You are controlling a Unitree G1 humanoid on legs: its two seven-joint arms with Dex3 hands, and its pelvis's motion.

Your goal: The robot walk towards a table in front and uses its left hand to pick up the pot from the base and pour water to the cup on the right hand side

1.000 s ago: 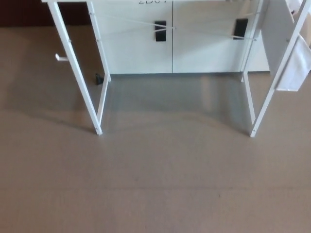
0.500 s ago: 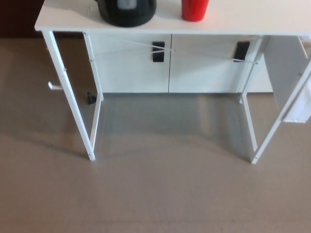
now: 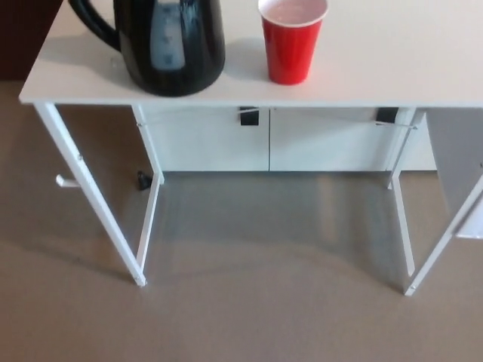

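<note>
A black pot (image 3: 172, 45) stands upright on the left part of the white table (image 3: 377, 68), its handle pointing to the left; its top is cut off by the picture's edge. Whether a base lies under it cannot be made out. To its right, a short gap away, a red cup (image 3: 292, 39) stands upright with its mouth open to the top. Neither of my hands shows in the head view.
The table's thin white legs (image 3: 94, 197) stand on a brown floor (image 3: 249, 309). Behind them runs a white cabinet (image 3: 268, 139) with dark handles. A white panel (image 3: 464, 204) leans at the right edge.
The whole picture has shifted: the camera has tilted up and come nearer, so the table top, the pot and the cup now fill the upper part. Nothing on the table has moved.
</note>
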